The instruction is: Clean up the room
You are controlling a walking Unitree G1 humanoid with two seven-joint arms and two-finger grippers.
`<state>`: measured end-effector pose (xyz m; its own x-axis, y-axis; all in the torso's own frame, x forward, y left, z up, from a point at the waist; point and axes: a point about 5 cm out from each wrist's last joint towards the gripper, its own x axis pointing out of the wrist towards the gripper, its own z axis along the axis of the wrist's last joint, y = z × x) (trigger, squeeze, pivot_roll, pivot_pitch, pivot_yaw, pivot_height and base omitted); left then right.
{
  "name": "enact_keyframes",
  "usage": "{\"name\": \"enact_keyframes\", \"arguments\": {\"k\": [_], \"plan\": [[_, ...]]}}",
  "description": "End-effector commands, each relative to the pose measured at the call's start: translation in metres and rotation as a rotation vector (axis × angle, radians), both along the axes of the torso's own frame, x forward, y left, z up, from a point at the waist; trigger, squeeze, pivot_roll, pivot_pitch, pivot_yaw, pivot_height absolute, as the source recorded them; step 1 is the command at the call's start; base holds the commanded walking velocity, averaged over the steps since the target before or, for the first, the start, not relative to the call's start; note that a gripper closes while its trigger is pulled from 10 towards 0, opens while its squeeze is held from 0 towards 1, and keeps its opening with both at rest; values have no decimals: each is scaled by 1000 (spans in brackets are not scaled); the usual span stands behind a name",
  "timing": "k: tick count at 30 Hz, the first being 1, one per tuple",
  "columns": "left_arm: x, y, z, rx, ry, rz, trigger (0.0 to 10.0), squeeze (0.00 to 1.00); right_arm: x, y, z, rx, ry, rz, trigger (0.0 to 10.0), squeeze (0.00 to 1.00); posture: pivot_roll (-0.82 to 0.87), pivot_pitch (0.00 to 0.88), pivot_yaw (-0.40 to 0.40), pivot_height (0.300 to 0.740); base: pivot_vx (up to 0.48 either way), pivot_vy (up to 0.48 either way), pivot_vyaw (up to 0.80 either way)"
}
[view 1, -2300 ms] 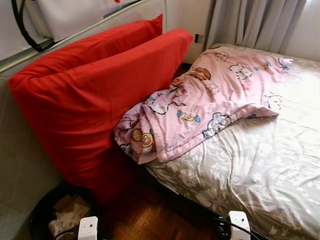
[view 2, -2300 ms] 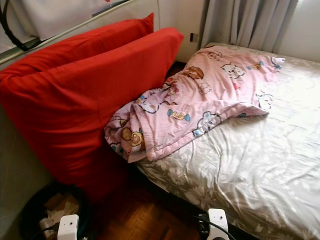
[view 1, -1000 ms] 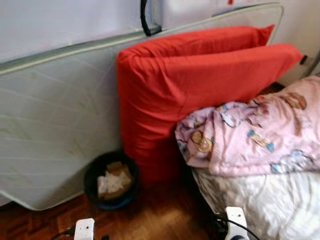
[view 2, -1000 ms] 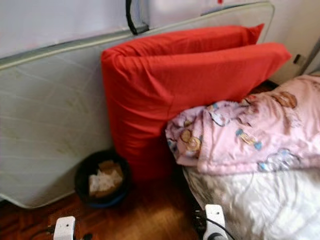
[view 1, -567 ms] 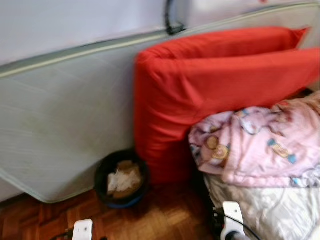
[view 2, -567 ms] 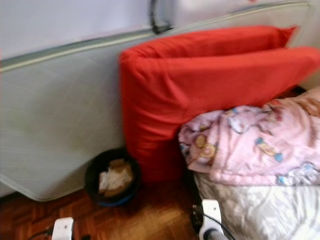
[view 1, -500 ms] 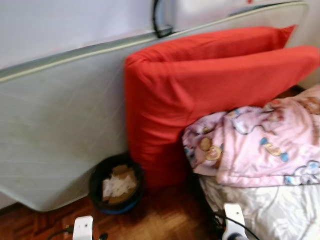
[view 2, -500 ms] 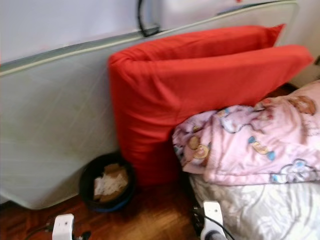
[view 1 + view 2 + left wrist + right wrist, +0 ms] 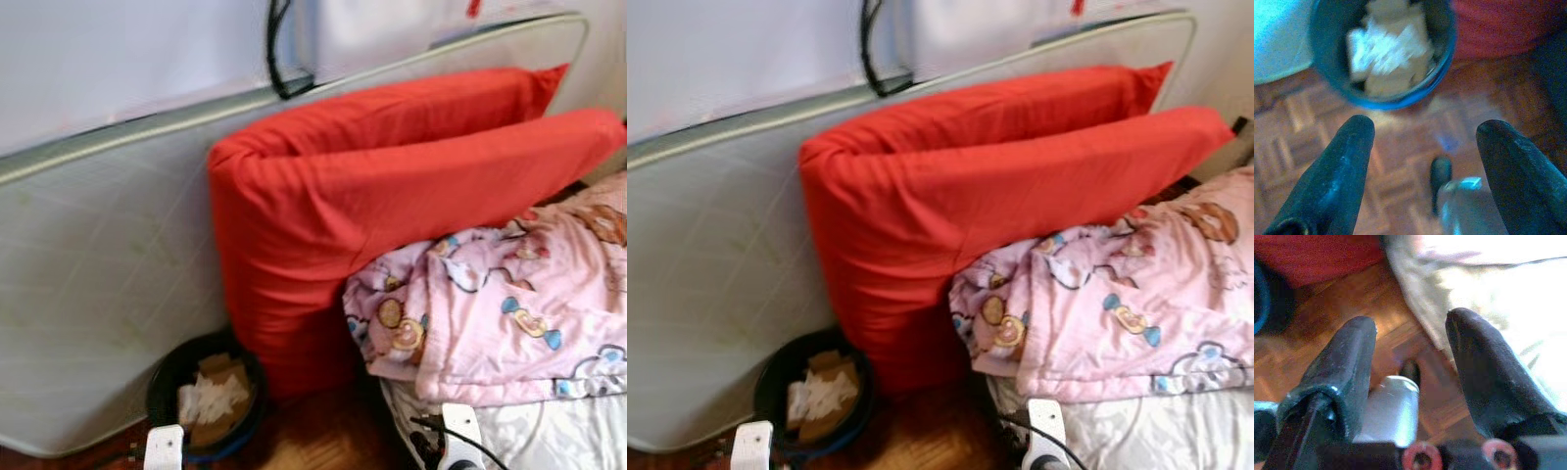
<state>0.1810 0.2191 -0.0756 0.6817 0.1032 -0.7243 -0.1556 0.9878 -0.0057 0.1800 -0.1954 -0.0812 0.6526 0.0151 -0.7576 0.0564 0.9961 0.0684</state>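
One large folded red mattress leans against an upright grey mattress. A crumpled pink cartoon-print blanket lies at the edge of the bed, touching the red mattress. A dark bin holding crumpled paper and cardboard stands on the wooden floor at the red mattress's foot. My left gripper hangs open above the floor near the bin. My right gripper is open over the floor beside the bed edge, with nothing in it.
A black cable hangs over the top of the mattress against the pale wall. Parquet floor shows between bin and bed. My two white wrist housings sit at the bottom edge of the eye views.
The camera swung left from the bed to the mattress and bin, then drew closer and tilted a little. Nothing in the room has moved. Both grippers are moving.
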Motion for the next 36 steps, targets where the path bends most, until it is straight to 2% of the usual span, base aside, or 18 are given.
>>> {"name": "enact_keyframes", "arguments": {"k": [1,19,20,21,23,24,26,28,36], "plan": [[-8,4,-3,9,16,6,10000,0,5,4,3,12,-32,8,10000,0,-51,69,21,740,0,0,0],[-4,1,6,-31,-169,14,10000,0,8,1,10,6,-178,8,10000,0,-62,63,16,740,0,0,0],[15,-4,17,-23,-247,-6,10000,0,7,1,10,4,-177,8,10000,0,-62,63,16,740,0,0,0],[46,-14,39,-1,-379,-41,10000,0,7,1,10,8,-177,5,10000,0,-62,63,15,735,0,0,0],[63,-22,54,18,-470,-61,10000,0,8,1,11,6,-186,11,10000,0,-60,63,13,720,0,0,0],[64,-23,55,17,-479,-61,10000,0,10,2,12,1,-192,16,10000,0,-60,63,13,715,0,0,0],[65,-25,57,7,-499,-58,10000,0,49,18,33,4,-301,44,10000,0,-57,67,10,706,0,0,0],[66,-25,59,-6,-519,-51,10000,0,70,27,47,10,-368,59,10000,0,-54,77,5,693,0,0,0],[65,-25,61,-16,-546,-34,10000,0,76,25,52,11,-393,61,10000,0,-66,98,-24,689,0,0,0]]}}
